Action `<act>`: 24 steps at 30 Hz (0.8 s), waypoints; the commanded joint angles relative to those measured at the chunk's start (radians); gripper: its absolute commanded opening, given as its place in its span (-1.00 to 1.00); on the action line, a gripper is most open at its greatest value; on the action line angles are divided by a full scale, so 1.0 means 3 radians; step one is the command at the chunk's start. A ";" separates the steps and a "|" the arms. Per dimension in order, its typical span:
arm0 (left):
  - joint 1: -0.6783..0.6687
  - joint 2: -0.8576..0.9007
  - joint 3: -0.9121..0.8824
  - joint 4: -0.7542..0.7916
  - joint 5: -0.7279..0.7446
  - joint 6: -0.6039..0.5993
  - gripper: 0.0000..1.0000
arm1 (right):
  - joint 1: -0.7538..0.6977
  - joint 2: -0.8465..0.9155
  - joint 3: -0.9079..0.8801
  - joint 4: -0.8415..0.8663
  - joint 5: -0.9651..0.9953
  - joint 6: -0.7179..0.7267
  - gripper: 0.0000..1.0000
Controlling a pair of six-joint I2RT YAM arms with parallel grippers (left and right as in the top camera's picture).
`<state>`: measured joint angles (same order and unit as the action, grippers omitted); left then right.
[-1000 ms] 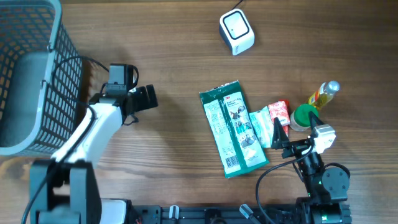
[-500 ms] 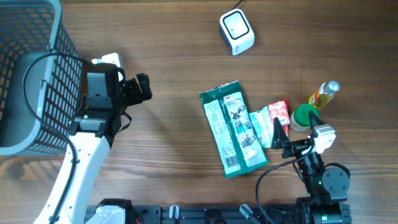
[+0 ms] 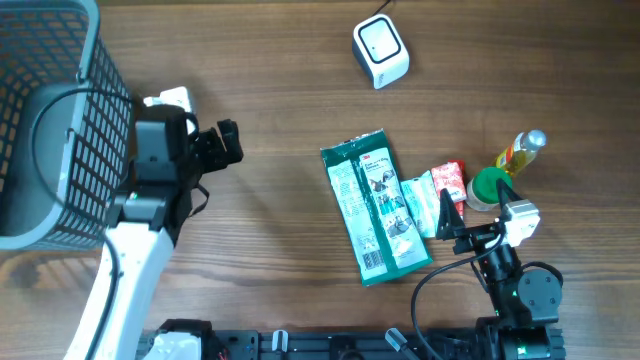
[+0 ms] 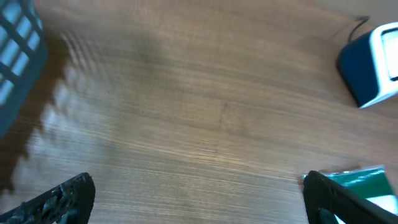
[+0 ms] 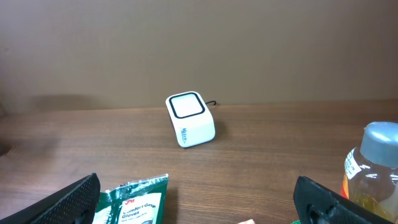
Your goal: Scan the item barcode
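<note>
While both arms hang clear of it, the green packet (image 3: pixel 375 205) lies flat on the desk (image 3: pixel 280 260), right of the middle. Its long axis runs from the far edge toward the robot. The far end leans a little to the robot's left and points to the left of the white scanner (image 3: pixel 380 50), which sits well apart near the far edge. The printed face is up, and in the right wrist view the lettering reads upright. A pale patch sits near the packet's near end, too small to tell what it is.

The left gripper (image 3: pixel 232 143) has its jaws spread wide and holds nothing. It is over bare wood just beside the grey basket (image 3: pixel 40 120), well apart from the packet.

The right gripper (image 5: pixel 196 199) is likewise spread wide and empty. It sits at the packet's right side, above a cluster of small goods: a small pale pouch (image 3: pixel 415 205) touching the packet's edge, a red carton (image 3: pixel 450 182), a green cap (image 3: pixel 487 187) and a yellow bottle (image 3: pixel 522 150). Its fingers touch none of them.
</note>
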<state>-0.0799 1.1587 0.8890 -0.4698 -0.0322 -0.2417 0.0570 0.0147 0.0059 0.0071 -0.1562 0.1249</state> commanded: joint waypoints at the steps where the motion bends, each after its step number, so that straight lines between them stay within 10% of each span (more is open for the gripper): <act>1: 0.0015 -0.0523 -0.0004 -0.0118 -0.0010 -0.0015 1.00 | -0.0017 -0.0033 -0.0003 0.0010 0.0029 -0.0066 0.99; 24: 0.0015 -0.1837 -0.0004 -0.0614 -0.0010 -0.0015 1.00 | -0.0017 -0.0033 -0.0003 0.0010 0.0029 -0.0066 0.99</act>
<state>-0.0799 0.6456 0.8890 -0.6209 -0.0326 -0.2447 0.0570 0.0147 0.0059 0.0071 -0.1562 0.1249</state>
